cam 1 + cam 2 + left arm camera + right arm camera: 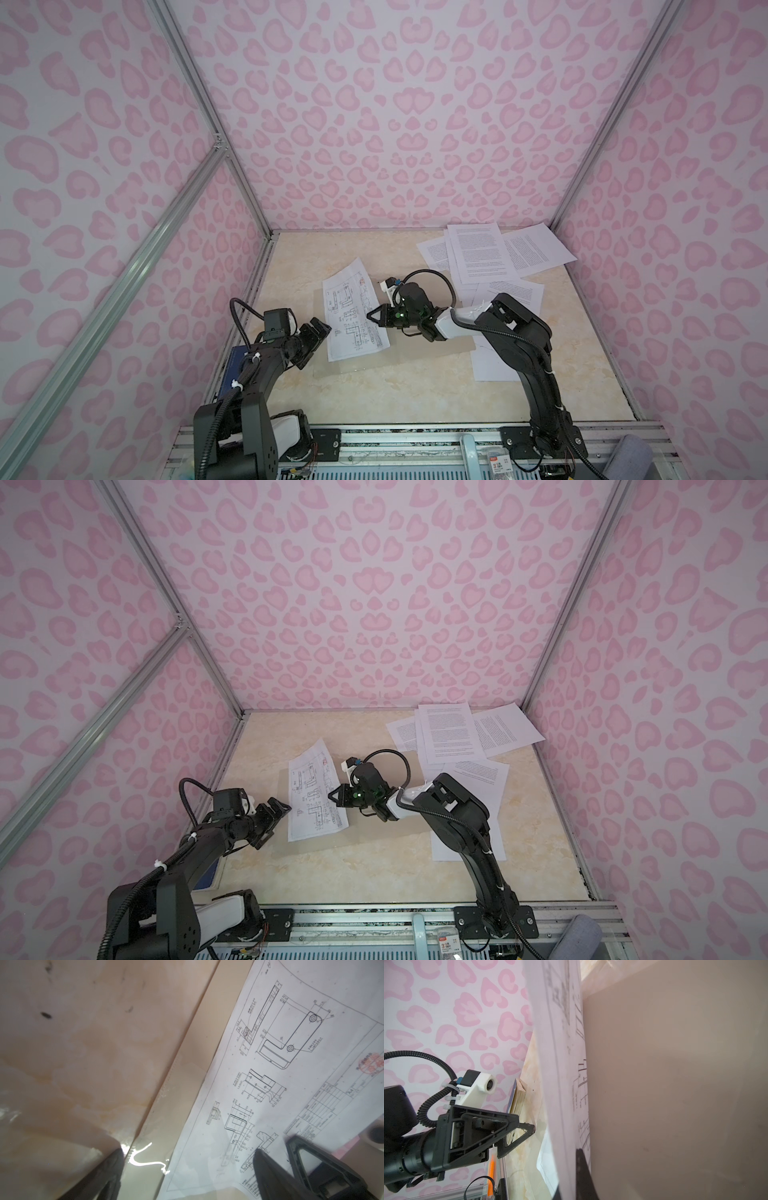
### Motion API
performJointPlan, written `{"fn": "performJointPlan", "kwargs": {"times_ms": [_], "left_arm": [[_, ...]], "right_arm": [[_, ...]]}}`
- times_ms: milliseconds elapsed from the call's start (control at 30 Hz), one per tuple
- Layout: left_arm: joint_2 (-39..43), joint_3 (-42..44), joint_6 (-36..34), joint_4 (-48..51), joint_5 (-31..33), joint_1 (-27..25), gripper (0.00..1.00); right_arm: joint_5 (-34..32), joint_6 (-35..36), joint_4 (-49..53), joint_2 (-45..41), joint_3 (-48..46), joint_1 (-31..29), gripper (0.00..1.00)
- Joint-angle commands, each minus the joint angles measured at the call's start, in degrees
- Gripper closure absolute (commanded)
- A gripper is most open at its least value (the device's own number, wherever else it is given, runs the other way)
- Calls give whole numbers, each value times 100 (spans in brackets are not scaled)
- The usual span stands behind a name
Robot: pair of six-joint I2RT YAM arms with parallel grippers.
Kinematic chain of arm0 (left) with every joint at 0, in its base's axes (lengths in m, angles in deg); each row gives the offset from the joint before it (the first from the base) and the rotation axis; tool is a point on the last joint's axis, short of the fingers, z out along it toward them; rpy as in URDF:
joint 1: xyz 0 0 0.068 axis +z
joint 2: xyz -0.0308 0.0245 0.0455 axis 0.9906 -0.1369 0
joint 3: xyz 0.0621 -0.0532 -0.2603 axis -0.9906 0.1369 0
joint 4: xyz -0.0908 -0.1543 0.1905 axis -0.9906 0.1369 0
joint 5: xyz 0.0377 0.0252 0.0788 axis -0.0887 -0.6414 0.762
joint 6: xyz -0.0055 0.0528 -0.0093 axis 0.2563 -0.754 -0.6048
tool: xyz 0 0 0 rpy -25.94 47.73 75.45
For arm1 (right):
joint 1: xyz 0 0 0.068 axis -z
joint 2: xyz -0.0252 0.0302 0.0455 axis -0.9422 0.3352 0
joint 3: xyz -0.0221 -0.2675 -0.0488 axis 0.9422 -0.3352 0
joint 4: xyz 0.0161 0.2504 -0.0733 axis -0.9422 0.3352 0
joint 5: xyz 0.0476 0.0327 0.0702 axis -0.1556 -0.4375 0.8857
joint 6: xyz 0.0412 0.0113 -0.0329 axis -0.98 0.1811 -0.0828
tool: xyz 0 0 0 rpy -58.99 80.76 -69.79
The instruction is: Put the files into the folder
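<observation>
Nearest the camera, a dark blue book [230, 371] lies at the left edge of the marbled tabletop [374, 399], partly hidden under the left arm. On the near right, one pale sheet [494, 365] lies flat, crossed by the right arm; whether it carries print cannot be told.

At mid-table, the one grey-beige folder [415, 353] lies flat, and a single drawing sheet [353, 316] of technical line work rests across its left part, overhanging its far edge. The left pincer [318, 330] hangs just beside the sheet's left edge with its jaws spread wide and nothing between them. The right pincer [371, 318] reaches in from the opposite side, jaws closed tight on the drawing sheet's right edge. The right wrist view shows that edge raised off the folder's plain surface [675, 1084].

Farther back, in the far right corner, at least four text sheets [478, 253] lie overlapping and fanned, their near left edges right up to the folder's right end. One of them [513, 293] sits nearer than the others, partly behind the right arm. That makes six sheets counted in both top views, only the drawing sheet lying on the folder.
</observation>
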Motion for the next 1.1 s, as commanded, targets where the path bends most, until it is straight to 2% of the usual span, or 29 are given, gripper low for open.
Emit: {"fn": "performJointPlan", "kwargs": {"times_ms": [0,233,467,900,1067], "left_arm": [[-22,45,59,456,116,0,2],[-4,3,53,497,110,1,2],[0,-34,68,486,66,1,2],[31,-41,111,449,-20,1,2],[92,-35,112,453,-31,1,2]], "right_arm": [[144,-370,-839,158,-150,10,100],[450,-1076,-2112,488,-344,179,100],[498,-956,-1801,370,-241,118,100],[604,-1095,-1640,657,279,9,100],[503,-844,-1420,490,228,34,100]]}}
